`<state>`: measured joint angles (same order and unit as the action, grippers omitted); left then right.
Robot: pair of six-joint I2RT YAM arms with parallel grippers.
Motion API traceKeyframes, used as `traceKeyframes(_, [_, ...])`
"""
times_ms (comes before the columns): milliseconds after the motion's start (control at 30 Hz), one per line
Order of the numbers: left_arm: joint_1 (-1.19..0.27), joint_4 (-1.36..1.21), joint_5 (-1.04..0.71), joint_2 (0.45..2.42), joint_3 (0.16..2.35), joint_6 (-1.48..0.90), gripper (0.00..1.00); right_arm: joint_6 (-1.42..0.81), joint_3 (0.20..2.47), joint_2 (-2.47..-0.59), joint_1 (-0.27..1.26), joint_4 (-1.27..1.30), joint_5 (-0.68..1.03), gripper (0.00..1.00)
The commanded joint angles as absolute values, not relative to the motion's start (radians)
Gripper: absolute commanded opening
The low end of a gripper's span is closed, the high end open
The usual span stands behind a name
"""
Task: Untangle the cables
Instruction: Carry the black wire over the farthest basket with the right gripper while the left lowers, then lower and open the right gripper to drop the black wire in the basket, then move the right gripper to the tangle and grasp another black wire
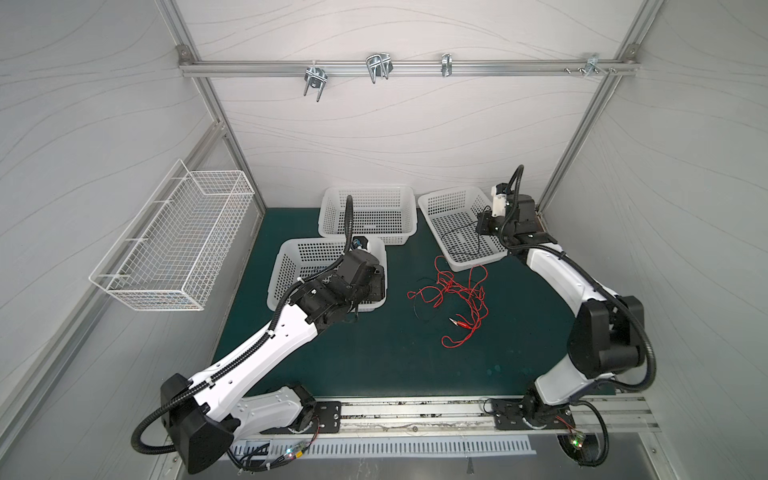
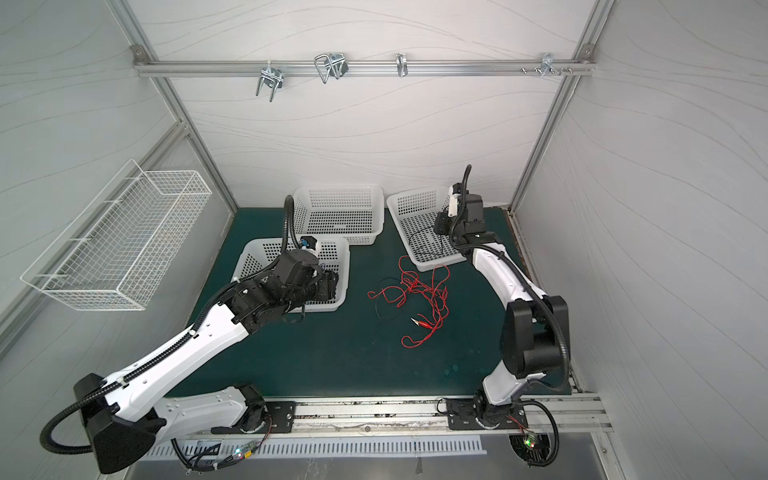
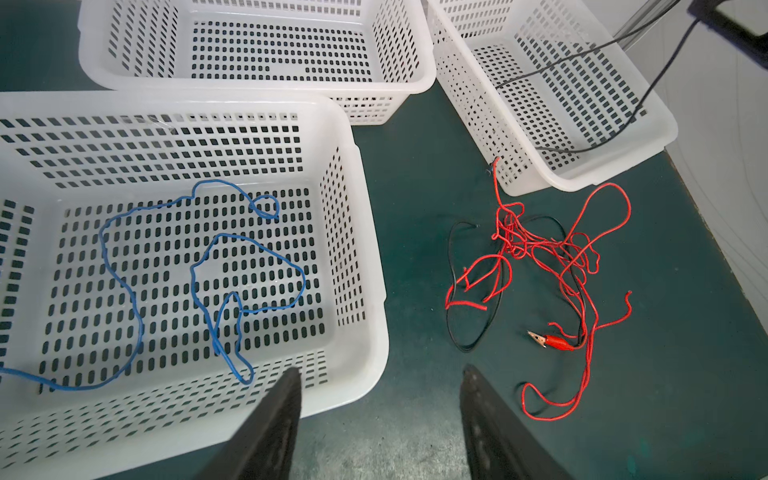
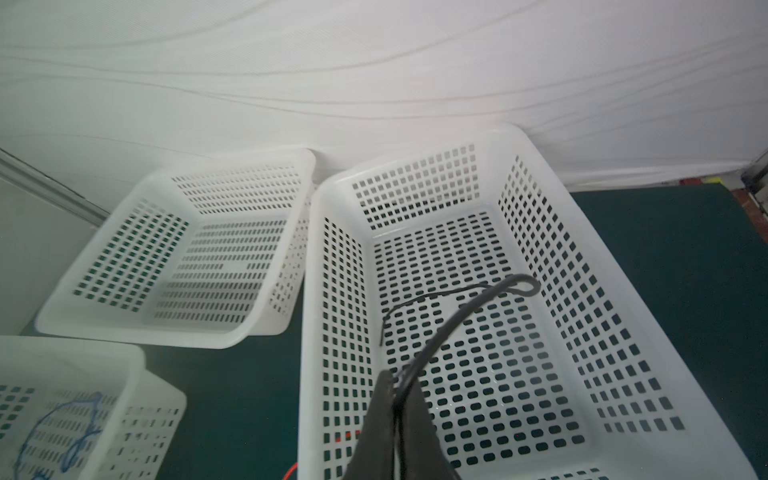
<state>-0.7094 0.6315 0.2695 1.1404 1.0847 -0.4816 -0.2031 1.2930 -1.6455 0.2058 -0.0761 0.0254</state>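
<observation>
Both top views: I count three white baskets (image 1: 368, 190), one red tangle (image 1: 461, 293) on the mat (image 1: 374, 353). Left wrist: left gripper (image 3: 381, 374) spread, empty — two blue cables (image 3: 304, 282) inside the near basket (image 3: 370, 257), one red clip (image 3: 557, 341). Right wrist — right gripper (image 4: 399, 386) pinching a black cable (image 4: 457, 316) over the right basket (image 4: 345, 311).

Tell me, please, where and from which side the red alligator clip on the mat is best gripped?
Probably best: grip the red alligator clip on its insulated sleeve, across the narrow width, coming straight down. It lies flat on the green mat with its metal nose free, while red cables crowd its tail, so stay toward the nose.
</observation>
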Motion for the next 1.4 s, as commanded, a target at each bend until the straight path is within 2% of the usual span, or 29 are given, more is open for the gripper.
traceKeyframes(0, [-0.709, 0.622, 0.233, 1.164, 1.090, -0.474, 0.61, -0.213, 1.339, -1.720, 0.202, -0.170, -0.072, 0.00])
traceKeyframes(267, [-0.713, 0.579, 0.137, 1.241, 1.094, -0.459, 0.60, -0.214, 1.427, -1.869, 0.202, -0.348, -0.120, 0.00])
traceKeyframes(433, [-0.737, 0.526, 0.091, 1.286, 1.093, -0.451, 0.65, -0.212, 1.452, -1.888, 0.200, -0.407, -0.149, 0.03])
traceKeyframes(633, [-0.782, 0.499, 0.066, 1.371, 1.126, -0.437, 0.70, -0.200, 1.466, -1.864, 0.201, -0.457, -0.184, 0.20])
traceKeyframes(833, [-0.804, 0.506, 0.040, 1.459, 1.175, -0.430, 0.71, -0.178, 1.450, -1.818, 0.195, -0.493, -0.251, 0.33])
traceKeyframes(1000, [-0.811, 0.497, 0.038, 1.496, 1.195, -0.428, 0.70, -0.176, 1.401, -1.745, 0.184, -0.496, -0.272, 0.54])
traceKeyframes(1167, [-0.812, 0.498, 0.038, 1.527, 1.213, -0.425, 0.69, -0.178, 1.351, -1.656, 0.180, -0.498, -0.303, 0.68])
traceKeyframes(1367, [-0.812, 0.500, 0.069, 1.562, 1.225, -0.434, 0.66, -0.200, 1.274, -1.522, 0.183, -0.493, -0.228, 0.68])
